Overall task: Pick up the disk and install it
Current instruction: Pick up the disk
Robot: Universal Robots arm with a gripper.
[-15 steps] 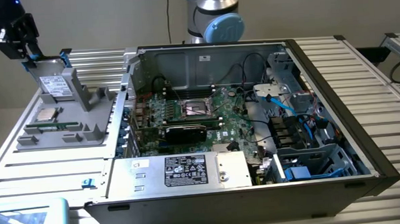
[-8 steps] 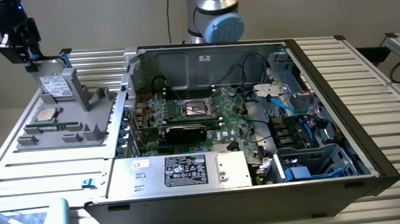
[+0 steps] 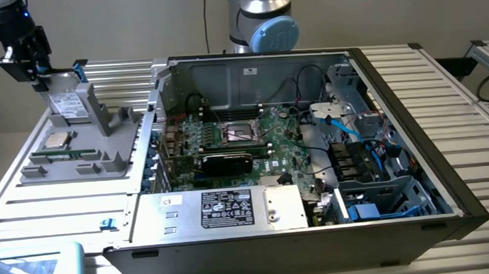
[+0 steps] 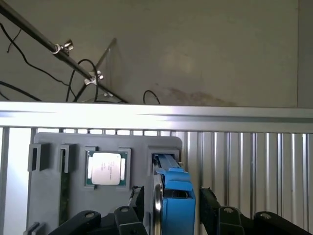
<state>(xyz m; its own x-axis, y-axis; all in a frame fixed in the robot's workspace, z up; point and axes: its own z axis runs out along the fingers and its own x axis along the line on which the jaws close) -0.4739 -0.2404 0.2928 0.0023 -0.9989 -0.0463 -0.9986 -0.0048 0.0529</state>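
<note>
The disk [image 3: 68,102] stands on edge in a slot of the grey fixture [image 3: 80,158] at the exterior view's left, its white label facing out and a blue frame tab at its top. In the wrist view the disk [image 4: 173,198] appears edge-on, silver with the bright blue frame around it. My gripper [image 3: 37,75] hangs at the disk's top end. The gripper [image 4: 172,208] is open, and its black fingers [image 4: 209,203] straddle the disk with a small gap on each side.
A square processor chip [image 3: 57,140] [image 4: 106,168] lies in the same fixture beside a memory stick. The open computer case [image 3: 409,136] holds the motherboard, a grey power supply box [image 3: 231,209] and a blue-railed drive bay [image 3: 380,202]. A slatted aluminium table [image 3: 57,201] lies underneath.
</note>
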